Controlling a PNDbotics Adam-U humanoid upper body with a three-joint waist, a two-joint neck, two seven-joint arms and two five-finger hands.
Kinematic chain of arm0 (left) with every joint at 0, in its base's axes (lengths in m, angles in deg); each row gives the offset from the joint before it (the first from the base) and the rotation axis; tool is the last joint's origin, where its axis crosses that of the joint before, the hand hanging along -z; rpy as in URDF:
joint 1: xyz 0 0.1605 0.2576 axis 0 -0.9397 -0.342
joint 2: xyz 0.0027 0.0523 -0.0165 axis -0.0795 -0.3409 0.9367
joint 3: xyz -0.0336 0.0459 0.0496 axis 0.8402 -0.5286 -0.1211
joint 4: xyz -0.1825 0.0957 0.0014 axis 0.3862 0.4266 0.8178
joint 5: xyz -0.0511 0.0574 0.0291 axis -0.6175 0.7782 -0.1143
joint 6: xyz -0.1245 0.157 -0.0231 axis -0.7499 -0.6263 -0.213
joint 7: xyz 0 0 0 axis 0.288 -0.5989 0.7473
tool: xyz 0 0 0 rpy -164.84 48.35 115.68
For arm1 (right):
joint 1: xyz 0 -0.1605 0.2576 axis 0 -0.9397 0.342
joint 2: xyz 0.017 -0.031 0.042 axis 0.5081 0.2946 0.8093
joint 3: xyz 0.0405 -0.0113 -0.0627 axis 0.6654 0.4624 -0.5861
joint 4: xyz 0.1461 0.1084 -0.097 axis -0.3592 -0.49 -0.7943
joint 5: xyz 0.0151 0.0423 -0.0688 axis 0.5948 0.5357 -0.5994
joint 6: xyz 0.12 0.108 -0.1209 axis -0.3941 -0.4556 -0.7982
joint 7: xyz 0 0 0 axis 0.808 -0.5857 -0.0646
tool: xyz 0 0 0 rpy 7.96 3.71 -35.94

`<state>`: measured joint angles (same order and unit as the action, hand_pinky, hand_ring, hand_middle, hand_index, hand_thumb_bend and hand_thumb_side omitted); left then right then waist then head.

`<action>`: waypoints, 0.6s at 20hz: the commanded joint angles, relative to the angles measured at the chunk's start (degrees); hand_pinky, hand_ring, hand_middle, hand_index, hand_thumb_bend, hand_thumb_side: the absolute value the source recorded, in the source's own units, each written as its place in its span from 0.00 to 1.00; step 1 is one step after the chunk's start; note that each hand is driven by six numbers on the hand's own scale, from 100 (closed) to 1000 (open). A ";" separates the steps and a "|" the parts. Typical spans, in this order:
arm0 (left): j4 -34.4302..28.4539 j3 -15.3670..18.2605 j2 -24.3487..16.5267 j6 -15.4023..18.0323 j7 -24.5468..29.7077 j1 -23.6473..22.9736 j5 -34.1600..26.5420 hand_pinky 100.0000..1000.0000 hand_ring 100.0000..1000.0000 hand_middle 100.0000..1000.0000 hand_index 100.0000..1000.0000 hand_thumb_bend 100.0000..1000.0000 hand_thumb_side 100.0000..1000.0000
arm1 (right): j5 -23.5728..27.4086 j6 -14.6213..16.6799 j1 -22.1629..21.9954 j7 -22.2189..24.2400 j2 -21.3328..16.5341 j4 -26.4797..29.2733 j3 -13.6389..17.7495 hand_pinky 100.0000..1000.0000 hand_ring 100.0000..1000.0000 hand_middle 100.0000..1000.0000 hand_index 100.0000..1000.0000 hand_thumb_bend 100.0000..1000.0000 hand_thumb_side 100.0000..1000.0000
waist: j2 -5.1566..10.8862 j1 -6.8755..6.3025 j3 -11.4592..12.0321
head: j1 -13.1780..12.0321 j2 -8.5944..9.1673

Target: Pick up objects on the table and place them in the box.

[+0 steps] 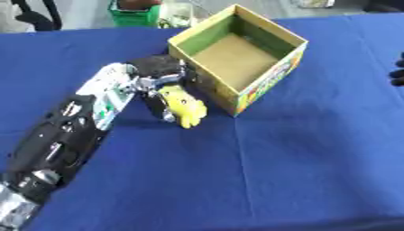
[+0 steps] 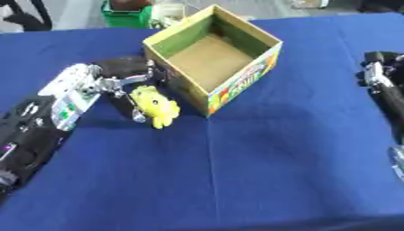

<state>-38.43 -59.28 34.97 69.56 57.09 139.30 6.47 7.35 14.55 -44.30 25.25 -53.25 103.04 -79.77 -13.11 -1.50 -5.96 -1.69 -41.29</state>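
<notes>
Overhead, blue-clothed table (image 1: 300,158) filling nearly both views, with an open cardboard box (image 1: 236,54) set cornerwise toward the far middle: green inner walls, brown floor, printed colours along the near-right outer wall, nothing visible inside. Beyond the far table edge, a green crate (image 1: 134,16) with something dark in it, plus a few pale shapes beside it too blurred to name. Just off the near-left wall of the box, a small yellow toy (image 1: 184,107), soft-looking and lumpy, its exact shape unclear, raised a little over the cloth or resting on it — cannot tell which. Between toy and box interior, only that near-left wall standing in the way. Left hand (image 1: 162,74) reaching in from the lower left on a long black and silver arm, wrist near the left corner of the box, fingers (image 1: 151,99) curled down around the top and left side of the yellow toy, closed on it. Dark shadow on the cloth beneath hand and toy. Contact between fingertips and toy partly masked by the hand's own silver parts and by blur. Right hand (image 2: 378,67) visible best in the right eye view, at the right edge well apart from the box, dark with silver parts, lying over the cloth; in the left eye view only a dark sliver at the right border. Fingers there cut off and smeared, so open or closed cannot be told. Lower stretch of the left arm cropped by the bottom-left corner.
</notes>
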 commanded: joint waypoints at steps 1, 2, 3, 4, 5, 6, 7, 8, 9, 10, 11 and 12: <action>0.79 0.81 -0.02 0.29 -0.45 0.65 1.57 0.65 0.60 0.57 0.66 0.62 0.00 | 0.22 0.07 0.86 0.24 -0.92 0.59 0.34 0.57 0.56 0.55 0.66 0.00 0.52 | 0.72 0.33 -0.19 | -0.20 -0.23; 1.11 0.91 0.00 0.41 -0.40 0.63 1.87 0.64 0.60 0.56 0.66 0.61 0.00 | 0.23 0.08 0.85 0.25 -0.91 0.58 0.34 0.57 0.56 0.55 0.66 0.00 0.52 | 0.71 0.34 -0.20 | -0.17 -0.23; 1.38 1.00 0.00 0.53 -0.32 0.62 2.12 0.64 0.59 0.56 0.65 0.60 0.00 | 0.23 0.08 0.84 0.26 -0.91 0.56 0.33 0.57 0.56 0.55 0.66 0.00 0.52 | 0.72 0.33 -0.20 | -0.14 -0.23; 1.58 1.09 -0.01 0.62 -0.23 0.61 2.32 0.62 0.56 0.53 0.63 0.58 0.00 | 0.23 0.08 0.82 0.26 -0.89 0.53 0.34 0.57 0.56 0.55 0.66 0.00 0.52 | 0.73 0.33 -0.17 | -0.12 -0.22; 1.72 1.16 -0.03 0.63 -0.14 0.60 2.50 0.60 0.54 0.51 0.62 0.57 0.00 | 0.24 0.09 0.80 0.25 -0.87 0.51 0.35 0.57 0.56 0.55 0.66 0.00 0.52 | 0.75 0.32 -0.15 | -0.11 -0.22; 1.80 1.24 -0.05 0.58 -0.10 0.60 2.66 0.55 0.49 0.47 0.57 0.55 0.00 | 0.24 0.11 0.79 0.26 -0.86 0.49 0.34 0.57 0.56 0.55 0.66 0.00 0.52 | 0.77 0.32 -0.12 | -0.09 -0.22; 1.84 1.29 -0.08 0.44 -0.12 0.58 2.85 0.52 0.46 0.44 0.54 0.53 0.00 | 0.24 0.12 0.78 0.27 -0.84 0.47 0.35 0.57 0.56 0.55 0.66 0.00 0.52 | 0.79 0.32 -0.09 | -0.06 -0.22; 1.86 1.32 -0.11 0.28 -0.13 0.57 3.05 0.46 0.41 0.39 0.49 0.49 0.00 | 0.23 0.13 0.78 0.27 -0.83 0.46 0.36 0.57 0.56 0.55 0.66 0.00 0.52 | 0.80 0.32 -0.08 | -0.03 -0.20; 1.87 1.35 -0.17 0.02 -0.15 0.56 3.32 0.42 0.36 0.34 0.46 0.46 0.00 | 0.21 0.14 0.78 0.26 -0.83 0.46 0.38 0.57 0.56 0.55 0.66 0.00 0.52 | 0.81 0.33 -0.06 | -0.01 -0.17; 1.84 1.38 -0.21 -0.25 -0.19 0.54 3.59 0.36 0.29 0.29 0.41 0.41 0.00 | 0.21 0.14 0.77 0.24 -0.83 0.45 0.40 0.57 0.56 0.55 0.66 0.00 0.52 | 0.82 0.33 -0.05 | 0.01 -0.16; 1.80 1.41 -0.26 -0.55 -0.24 0.51 3.89 0.33 0.26 0.26 0.38 0.39 0.00 | 0.21 0.14 0.75 0.21 -0.83 0.45 0.43 0.57 0.56 0.55 0.66 0.00 0.52 | 0.83 0.34 -0.03 | 0.03 -0.15; 1.76 1.42 -0.29 -0.82 -0.30 0.47 4.17 0.29 0.21 0.22 0.35 0.37 0.00 | 0.21 0.15 0.73 0.19 -0.83 0.44 0.45 0.57 0.56 0.55 0.66 0.00 0.52 | 0.84 0.34 -0.01 | 0.05 -0.14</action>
<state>-36.72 -58.22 35.44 69.23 56.80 139.29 9.70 7.37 14.52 -44.29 25.35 -52.97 103.03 -79.77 -13.10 -1.45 -5.96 -1.66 -41.29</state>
